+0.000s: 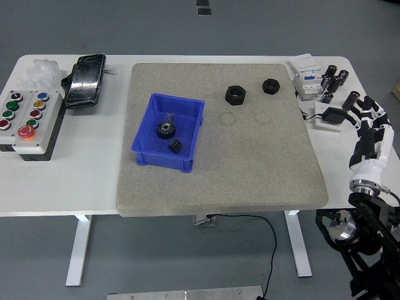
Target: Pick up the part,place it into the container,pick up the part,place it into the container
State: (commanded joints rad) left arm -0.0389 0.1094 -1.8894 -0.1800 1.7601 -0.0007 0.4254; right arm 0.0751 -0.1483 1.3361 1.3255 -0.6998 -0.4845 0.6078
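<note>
A blue container sits on the grey mat at the left. Inside it lie a black gear, a small black part and a small metal piece. Two black nuts lie on the mat's far side: a larger one and a smaller one. My right hand is at the table's right edge, off the mat, fingers relaxed and empty. The left arm is out of view.
A button box and a black device are at the left. A white electrical module, several black cylinders and a small white block with a black pad stand at the far right, near my hand.
</note>
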